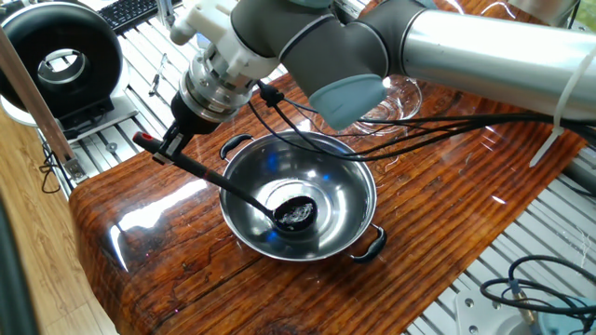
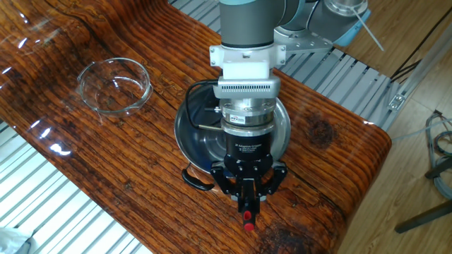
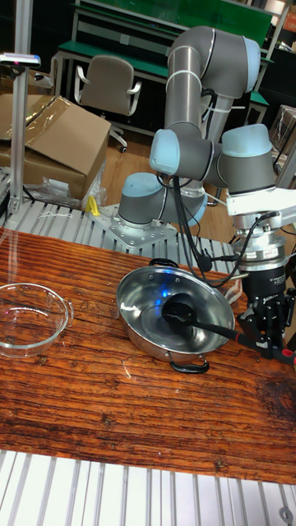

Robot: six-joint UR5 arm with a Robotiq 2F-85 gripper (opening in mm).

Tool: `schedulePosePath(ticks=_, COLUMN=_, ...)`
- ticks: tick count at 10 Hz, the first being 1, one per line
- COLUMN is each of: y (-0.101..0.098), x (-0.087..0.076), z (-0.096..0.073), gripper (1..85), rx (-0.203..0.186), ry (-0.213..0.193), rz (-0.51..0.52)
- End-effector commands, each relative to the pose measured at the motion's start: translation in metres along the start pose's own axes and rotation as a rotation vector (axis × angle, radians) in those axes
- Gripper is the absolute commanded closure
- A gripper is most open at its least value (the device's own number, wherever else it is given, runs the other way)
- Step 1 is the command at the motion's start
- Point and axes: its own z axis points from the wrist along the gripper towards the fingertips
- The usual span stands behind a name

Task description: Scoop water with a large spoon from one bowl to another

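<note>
Glossy wooden table (image 1: 168,251), aluminium rails around it. Ladle (image 1: 244,198) handle is pinched near its red-tipped end by the gripper (image 2: 246,200); scoop head is seen inside the steel bowl (image 3: 140,325), over its base. Glass bowl (image 3: 30,319) is set well apart.

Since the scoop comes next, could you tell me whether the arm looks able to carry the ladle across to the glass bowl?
Probably yes: the ladle is gripped, and bare table separates the steel bowl from the glass bowl.

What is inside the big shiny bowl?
The big shiny bowl holds the black spoon's scoop, glistening. The hand grips its handle. Water is too clear to make out.
</note>
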Motion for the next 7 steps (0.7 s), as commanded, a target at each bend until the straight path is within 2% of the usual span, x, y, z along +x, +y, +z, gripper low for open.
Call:
schedulePosePath(ticks=1, y=-0.006, x=-0.002, z=-0.003, gripper=84.7, rx=0.018, ry=0.002, rz=-0.013)
schedulePosePath(ticks=7, y=-0.017, x=-0.009, z=-0.011, gripper=84.7, rx=0.086, ry=0.015, rz=-0.045)
